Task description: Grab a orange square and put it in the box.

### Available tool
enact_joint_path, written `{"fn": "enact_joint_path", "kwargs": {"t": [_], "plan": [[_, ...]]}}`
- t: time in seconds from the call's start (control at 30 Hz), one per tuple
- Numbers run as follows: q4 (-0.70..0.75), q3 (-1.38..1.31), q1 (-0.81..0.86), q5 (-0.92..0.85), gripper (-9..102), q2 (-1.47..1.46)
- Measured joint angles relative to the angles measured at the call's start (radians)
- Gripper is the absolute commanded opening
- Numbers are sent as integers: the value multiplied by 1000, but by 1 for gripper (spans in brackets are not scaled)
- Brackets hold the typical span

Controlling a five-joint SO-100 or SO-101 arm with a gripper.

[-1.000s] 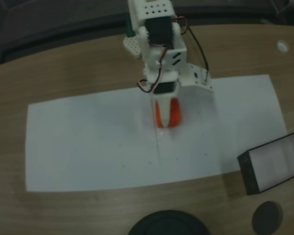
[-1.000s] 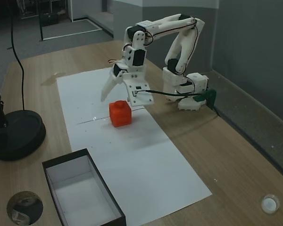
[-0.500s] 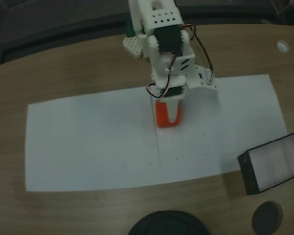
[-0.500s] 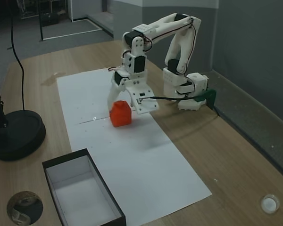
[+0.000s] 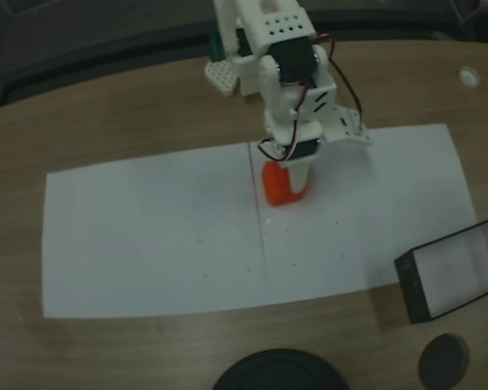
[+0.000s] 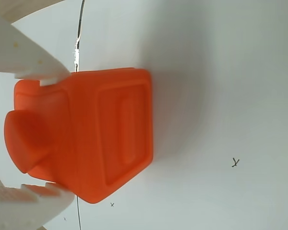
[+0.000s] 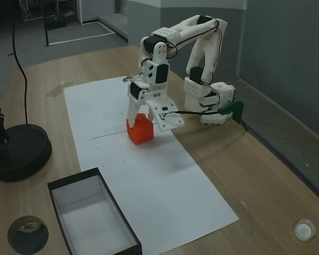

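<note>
Orange-red plastic cube with a raised bump (image 6: 86,139) is seen on the white paper sheet (image 5: 146,236) spread over the wooden tabletop (image 7: 266,175), set between the white fingers (image 6: 24,52) of the claw (image 6: 33,139). The claw is clamped on its sides. The black-walled shallow rectangular box (image 7: 93,220) stands well apart, at the sheet's edge.

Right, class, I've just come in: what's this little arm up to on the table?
A white robot arm has lowered its claw over the orange square, which sits on the sheet of white paper. In the wrist view the two white fingers flank the cube on either side; they are gripping it. The box waits empty near the table's edge, beside a round black base.
</note>
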Motion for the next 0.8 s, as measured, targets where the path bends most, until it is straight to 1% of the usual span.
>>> {"fn": "enact_joint_path", "kwargs": {"t": [0.07, 0.2, 0.4, 0.6, 0.8], "plan": [[44, -71, -55, -6, 10, 0], [150, -331, -144, -11, 10, -8], [176, -787, -259, -64, 10, -150], [181, -1207, -265, -71, 10, -463], [238, -1640, -308, -71, 10, -836]]}}
